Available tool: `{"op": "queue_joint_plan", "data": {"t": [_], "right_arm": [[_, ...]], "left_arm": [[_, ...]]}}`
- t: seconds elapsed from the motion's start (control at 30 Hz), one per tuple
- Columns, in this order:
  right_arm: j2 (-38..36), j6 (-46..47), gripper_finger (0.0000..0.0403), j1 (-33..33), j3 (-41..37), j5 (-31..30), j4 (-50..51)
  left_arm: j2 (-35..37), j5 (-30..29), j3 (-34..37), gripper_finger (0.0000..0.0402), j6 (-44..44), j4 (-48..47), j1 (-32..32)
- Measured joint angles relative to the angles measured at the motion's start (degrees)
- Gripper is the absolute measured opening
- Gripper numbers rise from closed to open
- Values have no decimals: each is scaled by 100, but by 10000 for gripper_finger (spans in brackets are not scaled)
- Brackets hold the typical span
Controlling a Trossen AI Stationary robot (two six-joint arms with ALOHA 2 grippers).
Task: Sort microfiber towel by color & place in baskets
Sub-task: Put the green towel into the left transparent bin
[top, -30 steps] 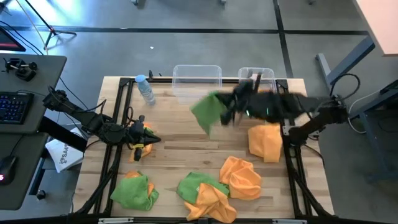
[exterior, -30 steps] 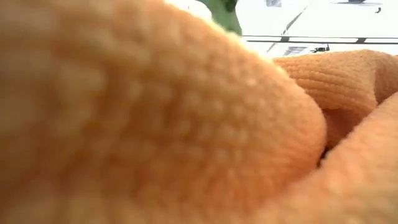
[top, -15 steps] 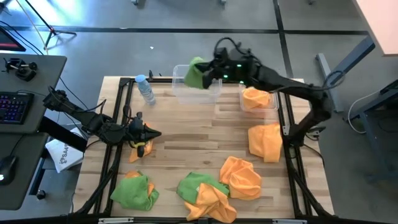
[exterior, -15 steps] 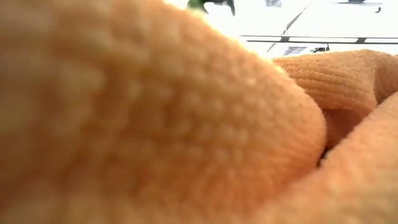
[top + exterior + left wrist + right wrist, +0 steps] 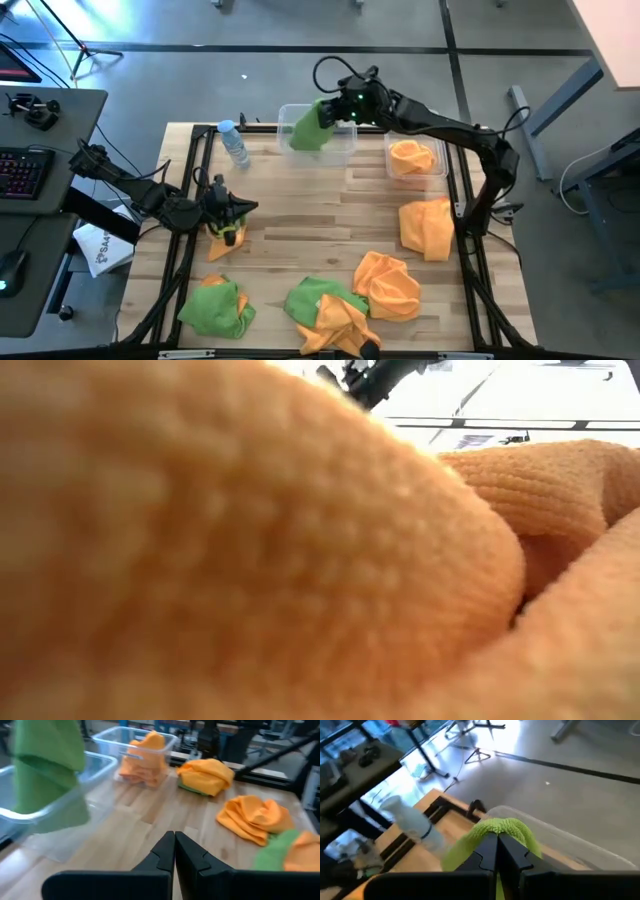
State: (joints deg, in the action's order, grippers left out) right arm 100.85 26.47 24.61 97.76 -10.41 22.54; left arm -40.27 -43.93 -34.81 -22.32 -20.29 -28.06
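Observation:
My right gripper (image 5: 336,108) is shut on a green towel (image 5: 310,126) above the wider clear basket (image 5: 345,148) at the table's far edge. The narrower basket (image 5: 440,165) beside it holds an orange towel (image 5: 411,156). My left gripper (image 5: 246,208) hovers shut with nothing between its fingers (image 5: 174,842), over the table's left part, above a small orange and green towel (image 5: 226,238). More towels lie crumpled on the table: orange ones (image 5: 425,228) (image 5: 390,283), a green and orange heap (image 5: 322,308) and a green one (image 5: 214,308). My right gripper pinches a bunched fold at the top of the green towel (image 5: 507,826) between its two fingers, which slant down toward the table's far left. The towel hangs slack below them (image 5: 46,767), its lower part inside the wider basket (image 5: 60,817).
A clear water bottle with a blue cap (image 5: 235,146) lies left of the wider basket. An orange towel (image 5: 250,560) right against the lens fills the low view. Black frame rails (image 5: 195,200) run along the table's left and right sides.
My right gripper has carried the green towel from above the table's middle toward the far edge and leftward, sinking a little, to over the wider basket. The towel, which trailed out sideways a second ago, now hangs down into the basket.

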Motion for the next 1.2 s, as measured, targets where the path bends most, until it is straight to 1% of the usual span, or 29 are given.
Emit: {"op": "queue_joint_plan", "data": {"t": [0.07, 0.2, 0.3, 0.47, 0.63, 0.7, 0.77, 0.93, 1.2], "right_arm": [[76, 54, 0, 33, 0, 27, 12], [387, 57, 0, 39, 0, 71, 165], [687, 73, 0, 43, 0, 280, 235], [1008, 68, 0, 43, 0, 319, -163], [1275, 60, 0, 81, 0, 656, -206], [1321, 157, 0, 101, 0, 793, -196], [1342, 317, 0, 126, 0, 800, -165], [1343, 315, 0, 210, 0, 791, 118], [1297, 462, 0, 315, 0, 854, 355]], "left_arm": [[1, -66, 0, 0, 49, 4, 39], [1, -9, 0, 0, 45, 28, 158], [0, -2, 0, 0, 43, 52, 230], [0, 26, 0, 0, 43, 48, 314], [0, 33, 0, 0, 43, 45, 385], [0, 34, 0, 0, 44, 45, 412], [0, 32, 0, 0, 43, 44, 416], [0, 40, 0, 0, 45, 7, 416], [0, 331, 0, 0, -93, -161, 416]]}}
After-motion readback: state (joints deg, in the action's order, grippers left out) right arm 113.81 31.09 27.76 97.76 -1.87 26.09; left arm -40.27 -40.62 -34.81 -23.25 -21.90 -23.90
